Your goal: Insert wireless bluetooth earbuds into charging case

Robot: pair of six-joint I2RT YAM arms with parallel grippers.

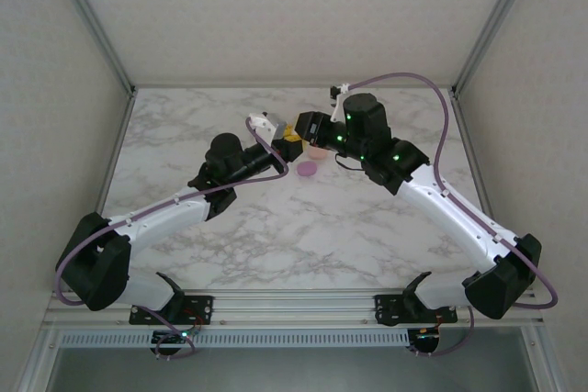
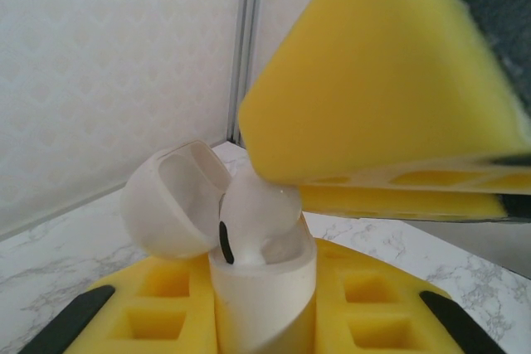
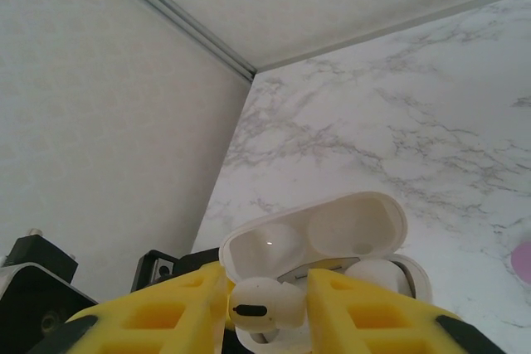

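Note:
My left gripper (image 2: 261,308) is shut on a white charging case (image 2: 265,288), which it holds upright with the lid (image 2: 170,201) swung open. A whitish earbud (image 3: 264,308) with a black slot is pinched between the yellow fingers of my right gripper (image 3: 267,311) and sits partly in the case's socket (image 2: 249,230). A second whitish earbud (image 3: 375,276) rests in the other socket. In the top view the left gripper (image 1: 287,142) and the right gripper (image 1: 303,131) meet above the far middle of the table.
A purple rounded case (image 1: 308,169) lies on the marble table (image 1: 303,227) just in front of the grippers, and its edge also shows in the right wrist view (image 3: 523,263). A peach rounded case (image 1: 317,149) lies under the right gripper. Enclosure walls stand close behind.

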